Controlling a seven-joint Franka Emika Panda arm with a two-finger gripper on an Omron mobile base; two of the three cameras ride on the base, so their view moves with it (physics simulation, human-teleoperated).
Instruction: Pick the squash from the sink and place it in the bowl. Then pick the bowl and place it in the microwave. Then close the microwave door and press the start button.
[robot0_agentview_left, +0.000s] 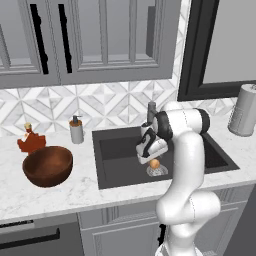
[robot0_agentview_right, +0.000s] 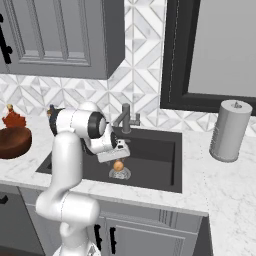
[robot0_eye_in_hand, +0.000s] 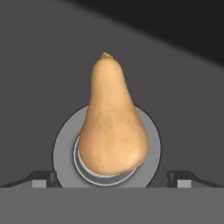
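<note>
Left base view, taken from left to right: the rooster-like figurine (robot0_agentview_left: 31, 141) stands at the back left of the table (robot0_agentview_left: 75, 195), the bowl (robot0_agentview_left: 48, 166) sits just in front of it, and a soap dispenser (robot0_agentview_left: 76, 130) stands near the sink's left rim. The sink (robot0_agentview_left: 117, 165) follows, with the gripper (robot0_agentview_left: 151, 156) lowered into it directly over the squash (robot0_agentview_left: 155, 163), which lies on the drain (robot0_agentview_left: 158, 171). A grey canister (robot0_agentview_left: 244, 111) stands at the far right of the table.

The jaws are released, spread wide, with nothing between them yet.

The hand view shows what the base views cannot: the squash (robot0_eye_in_hand: 112, 127) lies with its round bulb on the drain ring (robot0_eye_in_hand: 65, 144) and its pale neck pointing away, the two finger tips (robot0_eye_in_hand: 43, 177) flanking the bulb and apart from it.

The risk, as I judge it, is the grip itself. The bulb is rounded and tapers towards the neck, so closing too high or off-centre could squeeze it out of the jaws and roll it across the basin. Descending too far could drive the tips into the drain.

The right base view adds the faucet (robot0_agentview_right: 125, 119) just behind the wrist, clearer than from the left.
</note>
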